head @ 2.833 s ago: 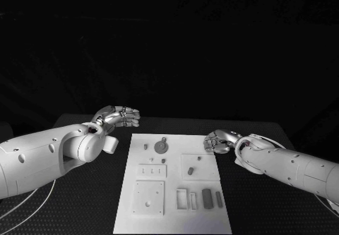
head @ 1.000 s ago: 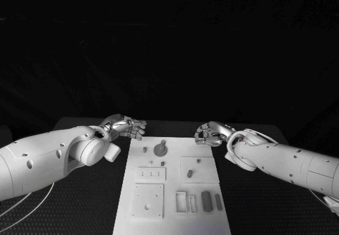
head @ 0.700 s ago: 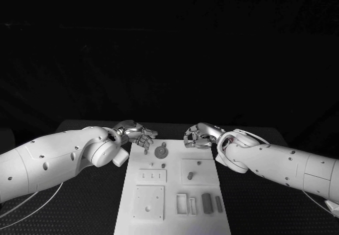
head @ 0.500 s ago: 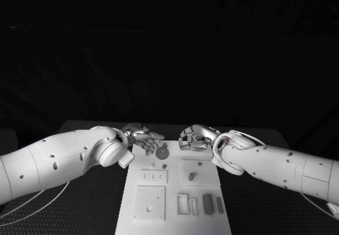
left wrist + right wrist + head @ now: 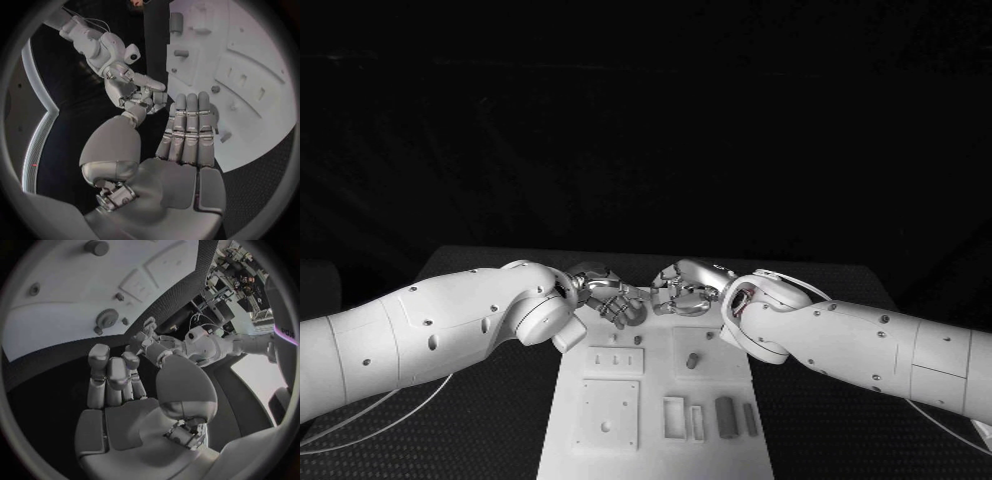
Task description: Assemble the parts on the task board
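Hands [image 5: 615, 298] closer over task board [image 5: 653, 440]

Two white arm shells dotted with small dark screw holes are tipped by silver segmented hands: left hand [image 5: 610, 296], right hand [image 5: 684, 290].

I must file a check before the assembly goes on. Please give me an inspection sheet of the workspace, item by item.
Surface: black textured table, dark and bare around the plate.
Job's things: white rectangular task board in the middle; small grey parts on it, among them a round grey disc, a short grey peg and a dark oblong block; recessed pockets and slots nearer the robot.
Clutter: nothing seen.
Hands: silver left hand and silver right hand close together over the board's far end, both holding nothing; left fingers straight, side by side; right fingers bent, apart.
Cables: thin pale cables beneath the left arm.
Surroundings: dark backdrop beyond the table.
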